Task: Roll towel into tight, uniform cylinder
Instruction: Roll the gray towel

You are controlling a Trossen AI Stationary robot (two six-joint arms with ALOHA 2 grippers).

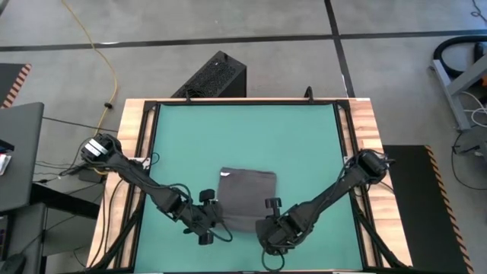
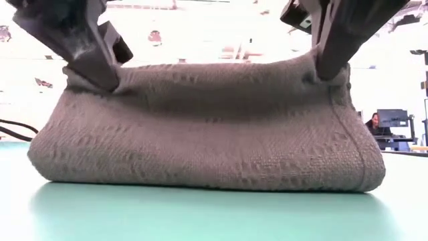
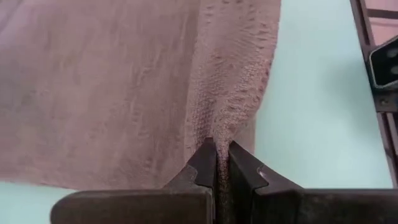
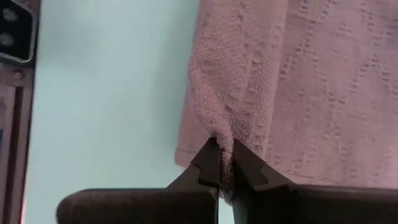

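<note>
The dark grey towel [image 1: 247,188] lies on the teal mat [image 1: 243,129] near the table's near edge. In the low view the towel [image 2: 207,140] bulges as a rounded hump, its underside on the mat. My left gripper [image 1: 215,218] is shut on the towel near its near left corner. My right gripper [image 1: 268,222] is shut on it near its near right corner. The white tag shows at the towel's far left corner. My left gripper pinches a raised ridge of cloth [image 3: 221,134] between its two fingers, at the hump's top left [image 2: 110,84]. The fingers slant down from above. The cloth there is lifted; the rest lies on the mat. How many layers, I cannot tell. My right gripper pinches a raised ridge of cloth [image 4: 225,142] beside the towel's hemmed side edge, at the hump's top right [image 2: 328,73]. The fingers slant down from above. The cloth between the two grippers sags a little, and the towel's lower part rests on the mat.
A black box [image 1: 215,76] stands on the floor beyond the table's far edge. Black frame rails [image 1: 148,144] and wooden borders [image 1: 365,129] run along the mat's left and right sides. Bare mat lies beyond the towel toward the far edge.
</note>
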